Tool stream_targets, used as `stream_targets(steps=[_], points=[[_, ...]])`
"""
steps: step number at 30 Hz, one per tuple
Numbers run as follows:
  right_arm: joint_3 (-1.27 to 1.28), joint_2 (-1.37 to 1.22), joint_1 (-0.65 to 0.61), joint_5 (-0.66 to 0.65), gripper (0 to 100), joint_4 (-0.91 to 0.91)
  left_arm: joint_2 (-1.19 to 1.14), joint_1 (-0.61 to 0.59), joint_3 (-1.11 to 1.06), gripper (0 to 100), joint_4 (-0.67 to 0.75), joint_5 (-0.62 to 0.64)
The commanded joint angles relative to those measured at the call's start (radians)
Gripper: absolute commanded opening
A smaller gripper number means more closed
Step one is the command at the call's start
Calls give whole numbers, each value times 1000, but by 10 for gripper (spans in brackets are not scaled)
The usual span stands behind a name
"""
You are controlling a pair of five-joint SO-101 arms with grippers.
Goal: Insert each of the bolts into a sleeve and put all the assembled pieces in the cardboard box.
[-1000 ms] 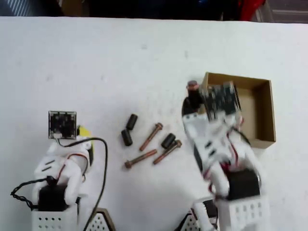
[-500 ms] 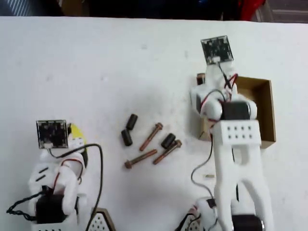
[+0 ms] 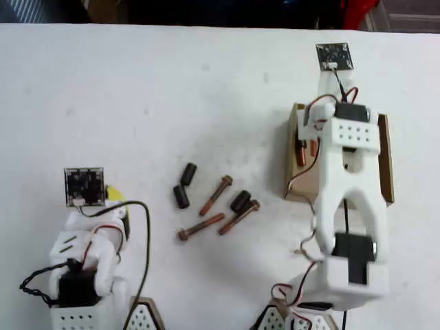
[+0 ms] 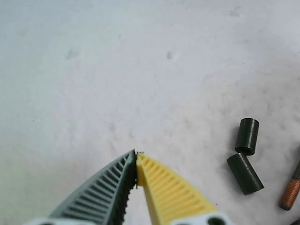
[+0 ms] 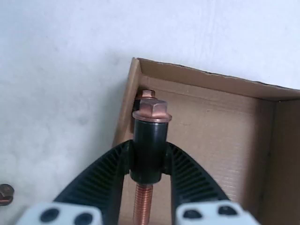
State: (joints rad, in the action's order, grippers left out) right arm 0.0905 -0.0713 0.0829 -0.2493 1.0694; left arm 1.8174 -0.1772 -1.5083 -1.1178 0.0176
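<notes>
My right claw (image 5: pixel 147 161) is clamped round a black cylindrical sleeve (image 5: pixel 149 145) with a copper hex bolt (image 5: pixel 151 110) through it, hanging over the brown cardboard box (image 5: pixel 206 77), close to one wall. I'd drop low and let go clear of the finished piece (image 5: pixel 146 95) already in that corner. Outside the box, loose copper bolts (image 3: pixel 216 195) and spare black sleeves (image 3: pixel 181 196) wait on the white tabletop (image 3: pixel 137 89). My left claw (image 4: pixel 136 161) is pinched closed, empty.

We can read no words, numbers, labels or signs anywhere. The cardboard box (image 5: pixel 211 89) has plain brown walls. The sleeve (image 5: pixel 148 150) and its bolt (image 5: pixel 151 110) bear no marking we can make out. Specks on the circuit boards (image 3: pixel 85 186) atop the arms are too small to read.
</notes>
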Motion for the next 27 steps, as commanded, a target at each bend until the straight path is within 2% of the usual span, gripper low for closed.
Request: stream_targets(steps=[1, 10, 20, 27], points=[[-135, -81, 24, -48, 17, 53, 2, -7, -25, 23, 91, -6], [-307, -348, 96, -54, 18, 59, 2, -7, -120, 23, 222, -6], [-417, -526, 94, -124, 19, 64, 2, -7, -124, 24, 219, -6], [-437, -527, 87, -126, 176, 65, 2, -7, -135, 24, 222, -6]])
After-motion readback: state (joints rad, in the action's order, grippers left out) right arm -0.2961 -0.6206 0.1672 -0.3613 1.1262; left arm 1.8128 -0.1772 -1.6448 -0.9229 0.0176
